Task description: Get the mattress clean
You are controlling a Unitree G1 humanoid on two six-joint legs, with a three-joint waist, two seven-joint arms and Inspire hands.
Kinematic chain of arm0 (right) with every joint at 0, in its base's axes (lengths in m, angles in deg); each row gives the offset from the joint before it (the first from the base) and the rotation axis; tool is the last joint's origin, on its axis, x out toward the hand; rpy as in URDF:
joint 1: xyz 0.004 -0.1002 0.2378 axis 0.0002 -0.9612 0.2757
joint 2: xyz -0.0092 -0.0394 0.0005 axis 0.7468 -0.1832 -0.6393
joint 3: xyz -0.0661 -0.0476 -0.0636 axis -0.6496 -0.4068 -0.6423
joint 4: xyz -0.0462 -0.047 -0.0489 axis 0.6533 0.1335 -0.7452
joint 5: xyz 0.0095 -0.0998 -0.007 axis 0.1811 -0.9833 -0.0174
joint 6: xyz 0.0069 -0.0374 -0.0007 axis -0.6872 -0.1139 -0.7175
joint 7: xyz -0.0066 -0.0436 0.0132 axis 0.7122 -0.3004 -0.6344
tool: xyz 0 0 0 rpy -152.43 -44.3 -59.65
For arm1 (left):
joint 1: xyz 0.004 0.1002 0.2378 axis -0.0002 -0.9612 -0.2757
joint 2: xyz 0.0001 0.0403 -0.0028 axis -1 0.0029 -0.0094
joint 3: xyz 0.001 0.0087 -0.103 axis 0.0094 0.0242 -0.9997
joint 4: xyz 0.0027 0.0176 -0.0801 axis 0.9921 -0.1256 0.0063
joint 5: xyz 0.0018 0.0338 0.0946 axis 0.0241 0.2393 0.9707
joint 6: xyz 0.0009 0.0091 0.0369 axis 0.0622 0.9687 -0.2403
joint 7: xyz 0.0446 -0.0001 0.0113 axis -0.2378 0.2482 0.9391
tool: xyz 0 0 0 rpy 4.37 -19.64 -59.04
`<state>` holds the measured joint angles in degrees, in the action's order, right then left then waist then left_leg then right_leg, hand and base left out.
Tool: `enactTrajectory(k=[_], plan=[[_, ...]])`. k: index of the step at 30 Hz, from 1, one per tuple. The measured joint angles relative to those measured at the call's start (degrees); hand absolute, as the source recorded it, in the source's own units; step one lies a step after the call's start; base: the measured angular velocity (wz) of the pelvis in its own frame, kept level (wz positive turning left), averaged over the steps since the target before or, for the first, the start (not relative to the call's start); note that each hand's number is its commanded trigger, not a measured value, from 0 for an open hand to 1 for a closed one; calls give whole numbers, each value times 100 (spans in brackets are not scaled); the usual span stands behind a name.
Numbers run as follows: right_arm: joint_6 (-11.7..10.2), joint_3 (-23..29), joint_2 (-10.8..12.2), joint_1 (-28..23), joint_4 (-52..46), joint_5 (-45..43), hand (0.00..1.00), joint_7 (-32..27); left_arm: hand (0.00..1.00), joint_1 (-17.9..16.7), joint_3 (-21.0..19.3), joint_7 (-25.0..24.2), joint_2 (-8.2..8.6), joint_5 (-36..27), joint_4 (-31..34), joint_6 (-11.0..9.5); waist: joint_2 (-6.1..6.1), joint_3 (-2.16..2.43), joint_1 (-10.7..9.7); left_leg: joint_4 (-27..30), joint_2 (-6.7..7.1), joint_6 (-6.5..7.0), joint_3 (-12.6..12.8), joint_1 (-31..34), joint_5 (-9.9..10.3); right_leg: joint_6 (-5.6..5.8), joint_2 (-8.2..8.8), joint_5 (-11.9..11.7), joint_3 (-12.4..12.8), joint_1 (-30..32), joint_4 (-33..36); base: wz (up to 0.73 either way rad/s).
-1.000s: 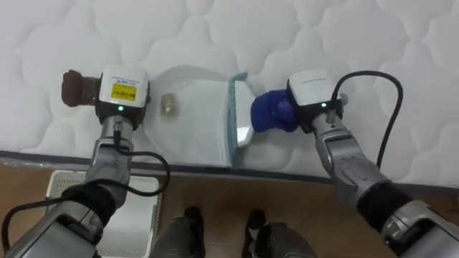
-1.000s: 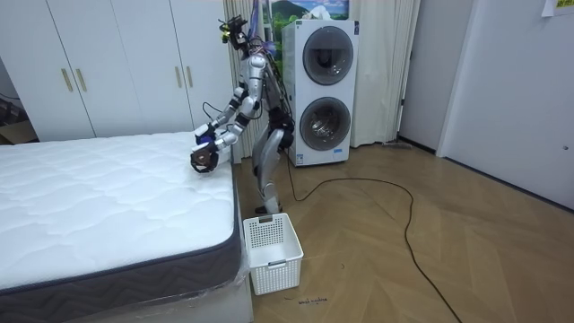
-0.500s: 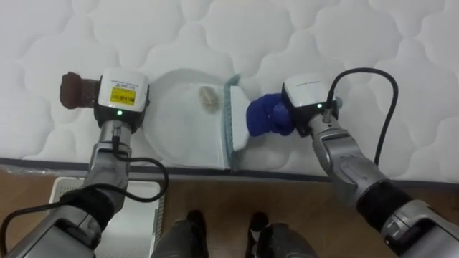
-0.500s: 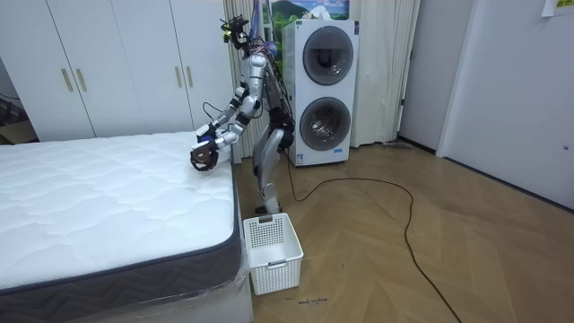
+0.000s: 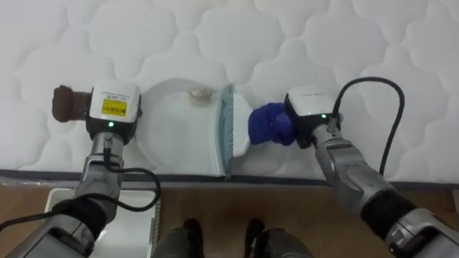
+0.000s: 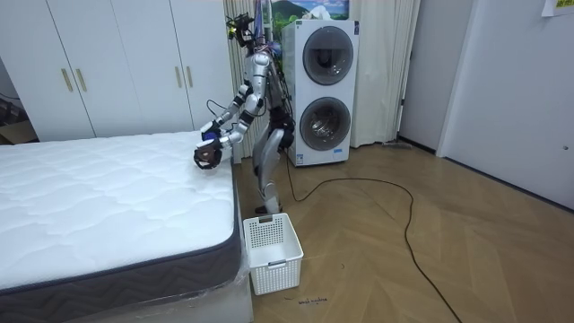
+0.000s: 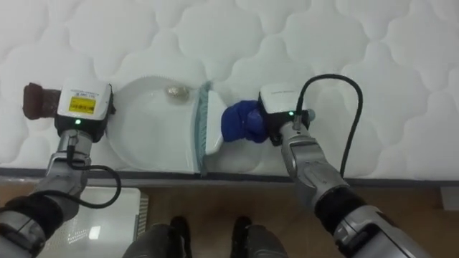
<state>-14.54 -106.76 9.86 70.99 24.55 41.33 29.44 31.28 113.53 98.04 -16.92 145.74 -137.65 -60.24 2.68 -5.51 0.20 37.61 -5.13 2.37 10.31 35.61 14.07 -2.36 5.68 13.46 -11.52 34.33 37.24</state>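
Note:
A white dustpan (image 5: 176, 132) lies on the quilted white mattress (image 5: 301, 36) close to its near edge. A small brownish crumb (image 5: 195, 93) sits inside it by the far rim. My left hand (image 5: 66, 102), in a brown glove, is curled at the pan's left side, and the pan's handle is hidden under my wrist. My right hand (image 5: 269, 123), in a blue glove, is shut on a brush (image 5: 228, 130) with pale blue bristles that stands along the pan's open right side. In the room view I stand bent over the bed's corner (image 6: 208, 154).
A white slatted basket (image 6: 273, 251) stands on the wood floor beside the bed, below my left arm (image 5: 61, 201). The mattress edge (image 5: 287, 173) runs right in front of me. Stacked washing machines (image 6: 321, 90) and white wardrobes (image 6: 117, 63) stand behind.
The brush has stayed against the pan's mouth, and the crumb has shifted from the pan's left part to its far rim. My view has shifted a little.

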Motion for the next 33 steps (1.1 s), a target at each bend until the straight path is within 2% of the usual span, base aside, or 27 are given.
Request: enactTrajectory(k=[3,5,6,8,9,10,11,12,14,15,20,22,24,25,26,27,28,29,31,32,33], plan=[[-188,206,-60,-83,0,42,100,-108,100,-127,-141,339,-16,-286,-23,-162,11,3,-21,-77,5,0,11,-89,-15,-5,21,-14,15,-75,-50,-3],[-208,261,-61,-191,1,64,100,-188,100,-200,-185,460,-15,-373,-114,-270,30,0,-42,-120,14,-1,15,-268,-16,-4,29,-14,20,-225,-56,0],[-280,297,-64,-261,2,61,100,-239,100,-263,-325,529,-16,-424,-124,-360,72,20,-60,-213,74,-11,12,-387,-22,2,33,-10,37,-304,-63,0],[-454,497,-62,-364,2,41,100,-312,100,-310,-574,653,-15,-454,-123,-478,116,29,-103,-325,80,-30,13,-523,-51,11,32,-2,39,-449,-200,0],[-549,639,-58,-466,2,79,100,-367,100,-373,-751,786,-15,-469,-123,-535,155,45,-108,-382,63,-39,14,-610,-58,10,23,-17,30,-554,-291,-3],[-581,718,-53,-599,2,173,100,-455,100,-468,-864,910,-11,-522,-121,-603,212,82,-109,-424,55,-49,15,-706,-63,13,9,-23,23,-663,-364,0],[-592,746,-53,-712,1,208,100,-505,100,-560,-922,1012,-8,-669,-121,-670,262,112,-134,-431,53,-53,-3,-790,-66,22,-4,-33,17,-767,-403,0],[-616,766,-53,-773,0,215,100,-536,100,-602,-927,1054,-2,-765,-121,-705,274,119,-146,-437,51,-54,-18,-840,-66,31,-18,-41,13,-842,-445,0],[-675,936,-51,-1052,-143,215,100,-597,100,-723,-1012,1193,14,-914,-119,-888,365,179,-160,-587,48,-58,-22,-1041,-62,67,-60,-66,15,-1072,-669,0],[-683,984,-53,-1119,-218,222,100,-608,100,-745,-1041,1231,14,-912,-117,-921,383,187,-159,-627,42,-58,-22,-1085,-63,76,-73,-82,30,-1114,-719,-3],[-829,1315,-45,-1583,-705,427,100,-745,100,-1006,-1303,1417,99,-1027,-55,-1108,406,216,-144,-925,72,-57,-34,-1506,-64,155,-122,-183,52,-1604,-1109,1],[-845,1446,-43,-1894,-908,445,100,-782,100,-1236,-1492,1478,146,-1034,150,-1117,417,282,-126,-1030,97,-56,-46,-1680,-64,189,-164,-203,79,-1797,-1279,8],[-870,1583,-10,-2135,-1059,473,100,-789,100,-1424,-1562,1530,146,-1033,293,-1119,408,301,-126,-1120,115,-56,-92,-1822,-64,210,-170,-216,224,-1959,-1382,14],[-874,1596,-5,-2301,-1167,560,100,-806,100,-1602,-1615,1538,152,-1042,425,-1122,397,327,-127,-1203,135,-62,-122,-1945,-68,215,-178,-217,278,-2079,-1434,19],[-875,1626,-5,-2464,-1249,650,65,-813,100,-1779,-1660,1538,202,-1052,562,-1127,357,358,-148,-1266,168,-68,-187,-2053,-71,223,-179,-213,296,-2220,-1509,21],[-874,1658,-4,-2562,-1290,710,51,-815,100,-1858,-1669,1538,236,-1102,626,-1138,329,374,-150,-1301,186,-69,-223,-2110,-71,226,-178,-211,298,-2302,-1556,30],[-875,1741,11,-2734,-1340,826,17,-828,100,-1994,-1688,1539,282,-1161,782,-1178,273,398,-156,-1335,205,-70,-286,-2205,-72,234,-179,-209,296,-2435,-1602,40],[-875,1822,32,-2887,-1354,881,3,-872,100,-2083,-1693,1540,299,-1240,887,-1242,200,441,-175,-1366,231,-70,-398,-2261,-72,252,-188,-215,291,-2579,-1690,45],[-893,1940,32,-3059,-1367,1093,0,-951,100,-2180,-1692,1541,299,-1285,1016,-1274,104,479,-206,-1427,318,-70,-588,-2357,-76,312,-200,-191,333,-2807,-1836,51],[-893,2017,31,-3150,-1368,1269,0,-985,100,-2297,-1687,1541,301,-1399,1093,-1323,33,520,-204,-1481,373,-64,-677,-2465,-81,345,-202,-174,368,-2956,-1905,41],[-894,2056,29,-3189,-1373,1342,0,-1003,100,-2377,-1688,1541,306,-1499,1155,-1330,2,533,-204,-1526,401,-61,-720,-2543,-86,357,-194,-166,368,-3037,-1933,27]])
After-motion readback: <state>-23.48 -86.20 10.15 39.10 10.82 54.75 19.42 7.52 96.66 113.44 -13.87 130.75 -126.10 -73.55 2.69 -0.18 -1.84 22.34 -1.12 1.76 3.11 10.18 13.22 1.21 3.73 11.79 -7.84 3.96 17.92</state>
